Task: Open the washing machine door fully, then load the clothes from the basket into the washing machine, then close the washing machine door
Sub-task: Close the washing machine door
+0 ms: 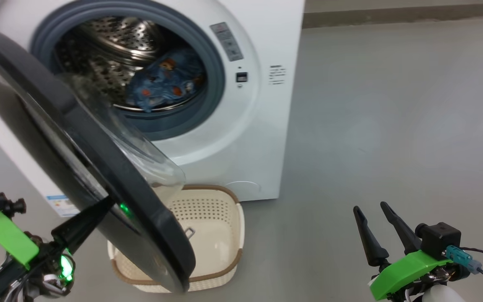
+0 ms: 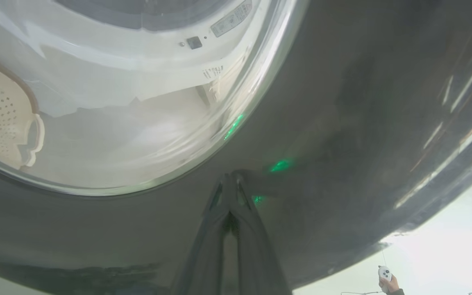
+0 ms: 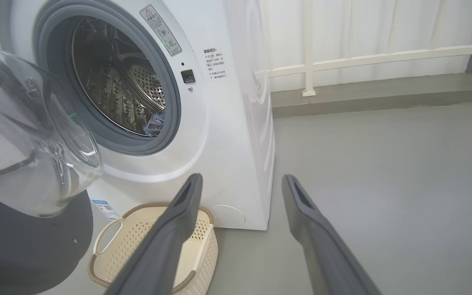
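Since the left gripper [image 1: 105,204] has its two long dark fingers pinched flat together with nothing between them, it's basically a poking stick right now. In the left wrist view the tips look to be touching the outer face of the large round glossy black washing machine door [image 1: 84,130], on the dark ring just under the glass window.

That door stands part-way open, hinged on the left, with its free edge hanging over the small cream-white perforated plastic basket [image 1: 224,235], which looks empty. The big white front-loading washing machine [image 1: 241,138] sits straight beyond the door from the fingertips. The blue bear-print clothes [image 1: 164,82] are already lying in the steel drum [image 1: 120,37].

So I'd say closing is what's left, and the push goes through the door toward the opening. The right gripper [image 1: 370,207] is spread wide, empty and well apart, so it's the left arm's job.
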You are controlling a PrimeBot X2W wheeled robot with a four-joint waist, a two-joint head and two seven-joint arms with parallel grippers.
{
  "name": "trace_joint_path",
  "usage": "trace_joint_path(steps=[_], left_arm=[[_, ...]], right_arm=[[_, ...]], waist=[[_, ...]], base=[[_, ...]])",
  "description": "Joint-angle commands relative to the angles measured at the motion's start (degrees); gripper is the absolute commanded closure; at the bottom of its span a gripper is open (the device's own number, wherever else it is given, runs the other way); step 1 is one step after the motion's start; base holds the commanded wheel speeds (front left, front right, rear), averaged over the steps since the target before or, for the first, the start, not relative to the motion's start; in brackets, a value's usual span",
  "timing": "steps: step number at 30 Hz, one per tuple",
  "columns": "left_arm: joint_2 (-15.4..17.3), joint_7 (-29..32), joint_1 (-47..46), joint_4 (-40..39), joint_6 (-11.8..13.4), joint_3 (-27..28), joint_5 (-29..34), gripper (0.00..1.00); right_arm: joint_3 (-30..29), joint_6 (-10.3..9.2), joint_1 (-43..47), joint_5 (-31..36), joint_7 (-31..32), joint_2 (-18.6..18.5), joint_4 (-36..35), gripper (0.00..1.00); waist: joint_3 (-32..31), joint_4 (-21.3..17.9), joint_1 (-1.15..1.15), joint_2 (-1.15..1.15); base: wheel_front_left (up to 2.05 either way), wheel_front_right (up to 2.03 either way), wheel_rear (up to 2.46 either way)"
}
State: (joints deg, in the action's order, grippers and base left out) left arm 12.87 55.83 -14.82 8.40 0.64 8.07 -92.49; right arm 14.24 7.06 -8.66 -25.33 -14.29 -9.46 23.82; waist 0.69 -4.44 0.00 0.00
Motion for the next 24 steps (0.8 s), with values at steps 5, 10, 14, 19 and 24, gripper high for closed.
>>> trace_joint_path(steps=[5, 10, 14, 19, 24], left_arm=[[-0.04, -2.14, -4.98, 0.44, -2.55, 2.00, 1.49, 1.00], [-0.09, -2.78, -6.13, 1.89, -3.66, 2.15, 1.88, 1.00], [0.13, -2.99, -6.56, 2.73, -4.30, 2.18, 2.29, 1.00], [0.20, -3.31, -6.41, 2.33, -4.51, 2.19, 2.82, 1.00], [1.12, -5.27, -6.06, 1.83, -5.06, 2.86, 4.86, 1.00]], right_arm=[[0.18, 0.43, -1.42, -0.14, -0.71, -0.47, -1.63, 0.00], [0.03, 0.43, -1.60, 0.07, -0.71, -0.21, -1.72, 0.00], [-0.39, 0.43, -1.58, 0.23, -0.71, 0.08, -1.68, 0.00], [-0.69, 0.43, -1.29, 0.28, -0.71, 0.42, -1.55, 0.00], [-0.77, 0.43, -1.27, 0.27, -0.71, 0.63, -1.49, 0.00]], waist=[[1.32, -3.36, 0.00, 0.00], [1.70, -3.55, 0.00, 0.00], [1.59, -2.89, 0.00, 0.00], [1.21, -1.48, 0.00, 0.00], [0.96, -0.52, 0.00, 0.00]], base=[[0.00, 0.00, 0.00], [0.00, 0.00, 0.00], [0.00, 0.00, 0.00], [0.00, 0.00, 0.00], [0.00, 0.00, 0.00]])
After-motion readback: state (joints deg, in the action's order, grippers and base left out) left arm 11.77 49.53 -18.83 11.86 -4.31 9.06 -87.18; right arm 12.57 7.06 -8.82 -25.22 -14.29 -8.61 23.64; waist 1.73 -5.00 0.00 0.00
